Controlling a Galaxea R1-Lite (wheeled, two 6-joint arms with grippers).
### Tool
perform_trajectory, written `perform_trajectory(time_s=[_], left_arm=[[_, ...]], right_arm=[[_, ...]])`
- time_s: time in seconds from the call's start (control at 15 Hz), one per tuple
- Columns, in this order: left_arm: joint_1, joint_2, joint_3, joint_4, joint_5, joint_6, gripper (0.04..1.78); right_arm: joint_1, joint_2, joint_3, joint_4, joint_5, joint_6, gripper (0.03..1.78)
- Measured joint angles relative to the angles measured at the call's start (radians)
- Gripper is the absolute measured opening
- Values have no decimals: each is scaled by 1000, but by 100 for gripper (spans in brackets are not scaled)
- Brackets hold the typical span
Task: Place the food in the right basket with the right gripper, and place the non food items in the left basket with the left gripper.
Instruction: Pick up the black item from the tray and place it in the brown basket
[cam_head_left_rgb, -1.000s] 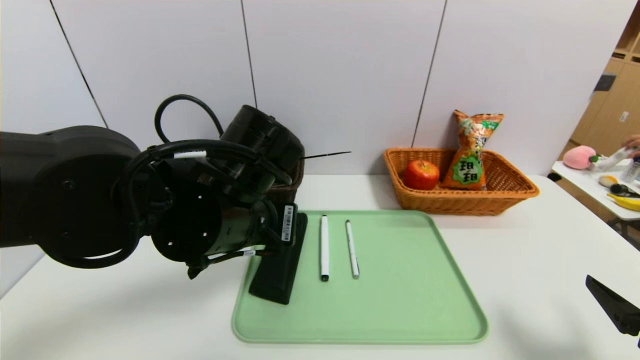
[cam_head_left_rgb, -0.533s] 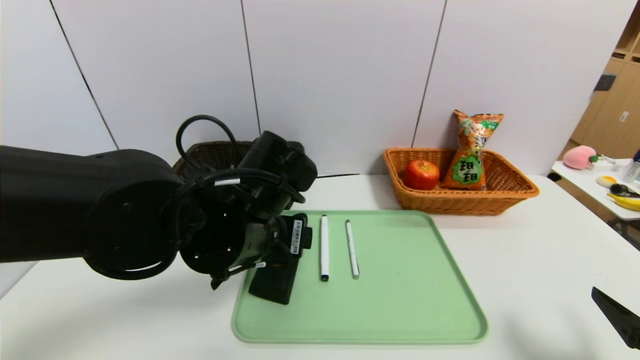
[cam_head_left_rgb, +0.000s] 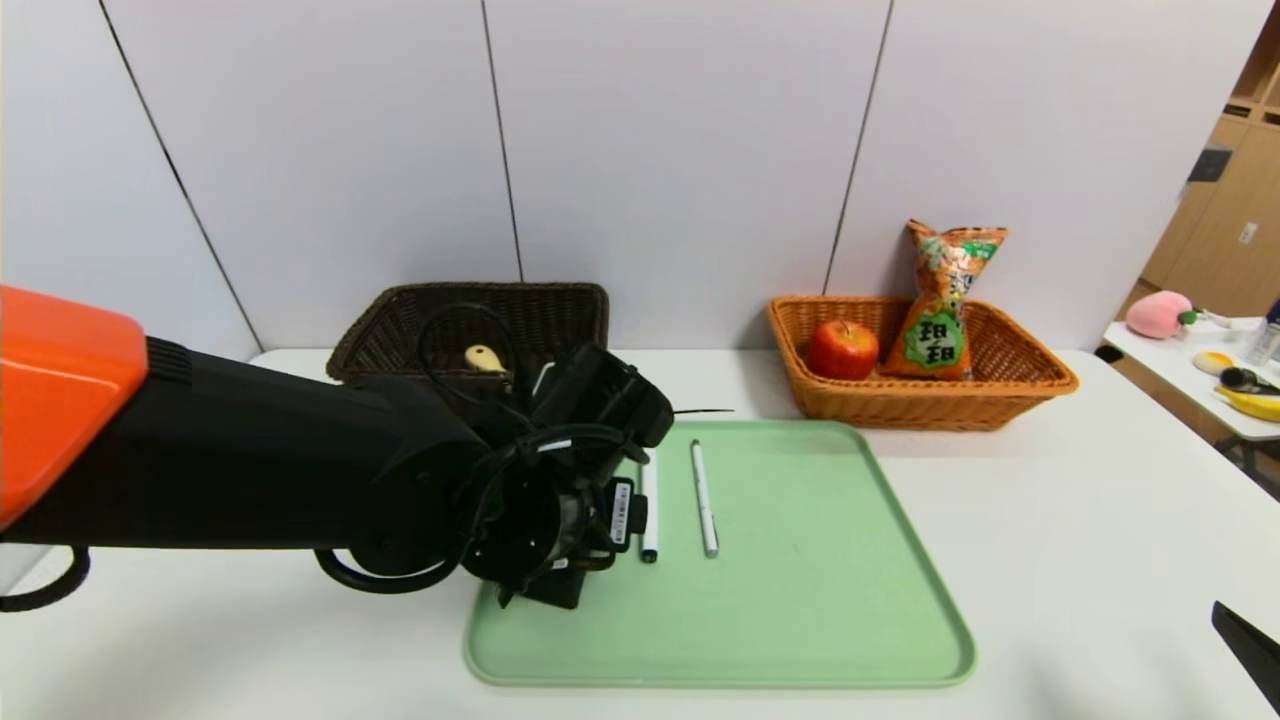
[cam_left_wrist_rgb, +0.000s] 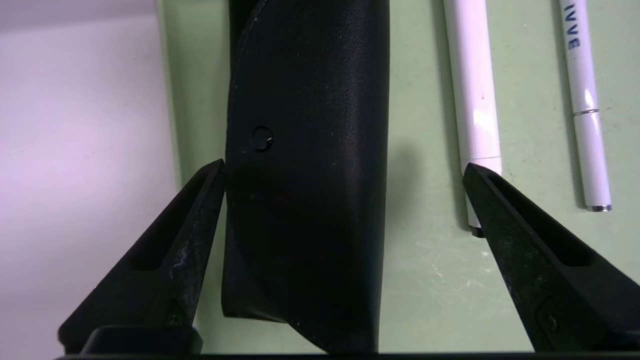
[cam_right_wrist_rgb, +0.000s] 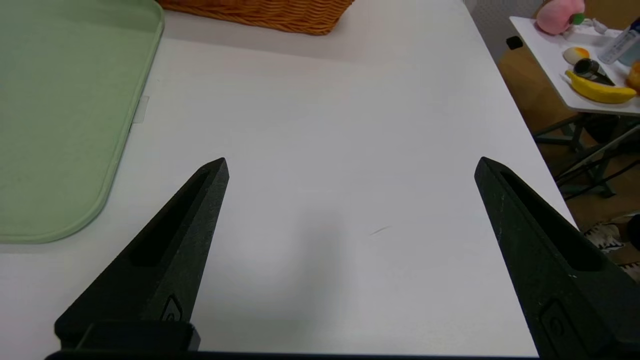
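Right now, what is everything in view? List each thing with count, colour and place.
Tray: one, light green, middle of the table.
Case: one, black, on the tray's left side, between the left gripper's open fingers.
Pens: two, white, side by side on the tray, right of the case.
Left basket: one, dark brown, back left; something small and pale inside.
Right basket: one, orange wicker, back right.
Apple: one, red, in the right basket.
Snack bag: one, orange and green, upright in the right basket.
Left gripper: open, over the case.
Right gripper: open, over bare table right of the tray.
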Motion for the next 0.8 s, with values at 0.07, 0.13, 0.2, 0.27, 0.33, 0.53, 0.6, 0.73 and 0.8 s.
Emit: perform_trajectory(time_s=[0.07, 0.13, 0.2, 0.27, 0.33, 0.53, 0.6, 0.73, 0.8], left_arm=[[1, 9, 0, 0, 0, 0, 167], [1, 17, 1, 0, 1, -1, 167], [1, 25, 1, 0, 2, -1, 168], [2, 30, 2, 0, 3, -4, 168], [2, 35, 2, -1, 6, -6, 169], [3, 41, 12, -29, 11, -5, 147], [2, 43, 16, -36, 16, -3, 131], [3, 47, 19, -48, 26, -2, 104], [3, 47, 20, -49, 26, -2, 94]], right_arm=[[0, -5, 0, 0, 1, 0, 170], [1, -9, 0, 0, 7, 0, 170], [1, -11, 1, 1, 12, 0, 170], [2, -13, 1, 0, 14, 0, 170], [2, -14, 1, 1, 14, 0, 170], [3, -16, 0, 1, 15, 0, 170], [3, -16, 0, 0, 15, 0, 170], [3, -16, 0, 0, 15, 0, 170], [3, -17, 0, 0, 15, 0, 170]])
